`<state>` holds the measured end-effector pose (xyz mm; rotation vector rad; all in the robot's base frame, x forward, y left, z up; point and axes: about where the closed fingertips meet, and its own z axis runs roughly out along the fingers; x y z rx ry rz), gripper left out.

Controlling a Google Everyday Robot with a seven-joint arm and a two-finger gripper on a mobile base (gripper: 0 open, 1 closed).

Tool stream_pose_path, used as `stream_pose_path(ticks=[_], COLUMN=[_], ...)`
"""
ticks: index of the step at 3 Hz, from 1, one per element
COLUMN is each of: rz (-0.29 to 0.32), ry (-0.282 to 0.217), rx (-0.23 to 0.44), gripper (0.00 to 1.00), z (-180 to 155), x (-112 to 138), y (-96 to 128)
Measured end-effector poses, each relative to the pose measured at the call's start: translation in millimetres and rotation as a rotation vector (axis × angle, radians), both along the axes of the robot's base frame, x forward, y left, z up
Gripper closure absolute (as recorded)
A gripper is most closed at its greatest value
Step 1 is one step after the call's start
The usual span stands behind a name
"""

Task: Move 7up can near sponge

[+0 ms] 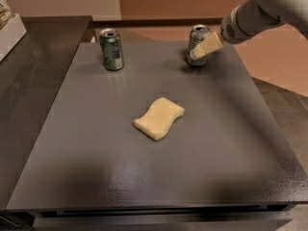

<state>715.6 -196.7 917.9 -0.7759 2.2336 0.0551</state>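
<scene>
The 7up can (194,38), silvery-grey with a silver top, stands upright at the far right of the dark grey table (96,143). The pale yellow wavy sponge (159,118) lies flat near the table's middle, well in front of the can and to its left. My gripper (197,53) reaches in from the upper right on the white arm (260,13). Its cream tip overlaps the can's right side at mid height, hiding part of the can. The can stands on the table.
A darker green can (111,49) stands upright at the far left of the table. A white box (9,30) sits on the dark counter at the far left. The table's right edge borders a tan floor (279,57).
</scene>
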Motion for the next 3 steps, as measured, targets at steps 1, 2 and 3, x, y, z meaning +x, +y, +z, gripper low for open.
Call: stream_pose_path(ticks=[1, 2, 3], rz=[0.001, 0.01, 0.022], ry=[-0.016, -0.025, -0.029], rx=[0.086, 0.147, 0.174], gripper=[0.0, 0.0, 0.16], z=[-8, -13, -15], x=[28, 45, 53], y=[11, 18, 23])
